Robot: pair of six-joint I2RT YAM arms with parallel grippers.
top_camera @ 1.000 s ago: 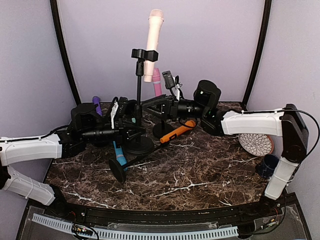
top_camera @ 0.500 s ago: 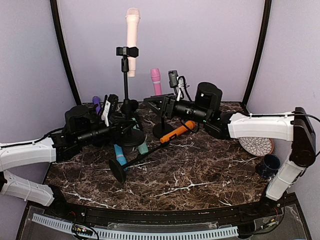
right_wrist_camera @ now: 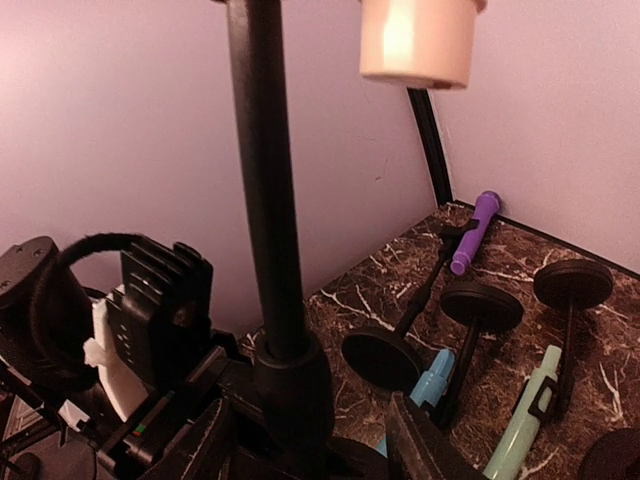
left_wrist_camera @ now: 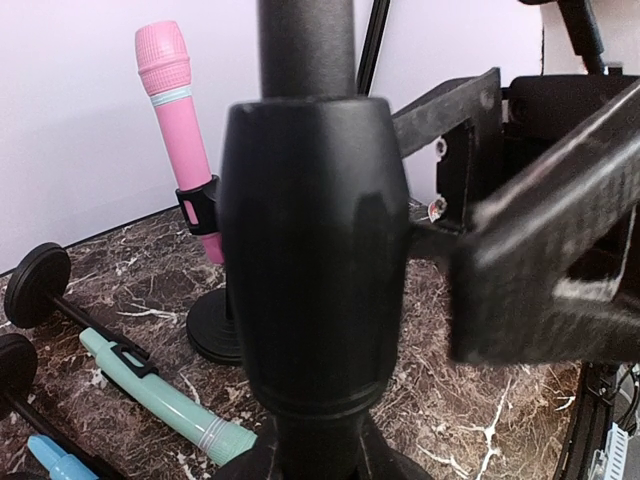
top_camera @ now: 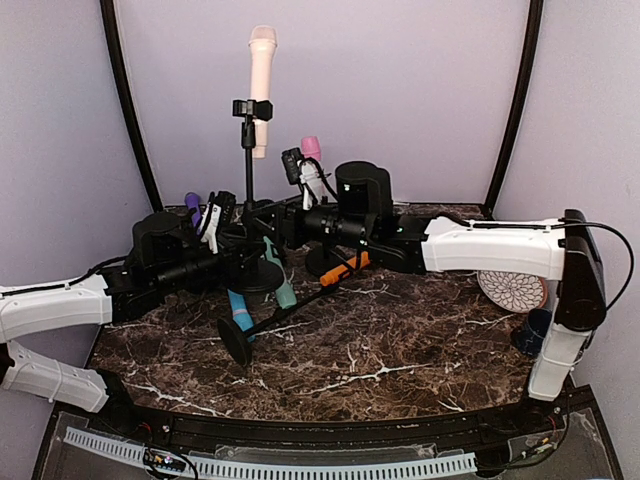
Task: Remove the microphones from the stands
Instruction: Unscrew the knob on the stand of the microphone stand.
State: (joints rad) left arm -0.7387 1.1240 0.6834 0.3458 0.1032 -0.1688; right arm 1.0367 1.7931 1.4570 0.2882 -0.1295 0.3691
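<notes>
- Fingers of the left gripper (top_camera: 241,258) are clamped together on the stand (top_camera: 247,165) low down, at the thick black collar just above its round base. In the left wrist view that collar fills the middle, with one finger (left_wrist_camera: 540,270) of the right gripper at its right side.
- Just behind this gripper, a purple microphone (top_camera: 192,207) lies on the table by the far wall.
- The stand is held upright above the dark marble table (top_camera: 400,350). The cream microphone (top_camera: 262,85) sits in the clip (top_camera: 253,108) at the top of the pole, head up, well above both grippers.
- Near the stand's base lie a blue microphone (top_camera: 237,301) and a mint-green microphone (top_camera: 283,290). Beside them a second stand (top_camera: 235,342) lies flat with its disc foot towards the near side.
- The right gripper (right_wrist_camera: 312,445) reaches in from the right to the same pole. Its fingers (right_wrist_camera: 420,445) are apart, one on each side of the pole's lower collar. Whether either one touches it I cannot tell.
- A pink microphone (left_wrist_camera: 180,120) stands in its own short holder by the far wall, partly hidden behind the right gripper in the top view.
- An orange microphone (top_camera: 350,267) lies on the table under the right arm.
- At the right edge, a patterned plate (top_camera: 510,288) lies flat, with a dark blue cup (top_camera: 535,330) just nearer.
</notes>
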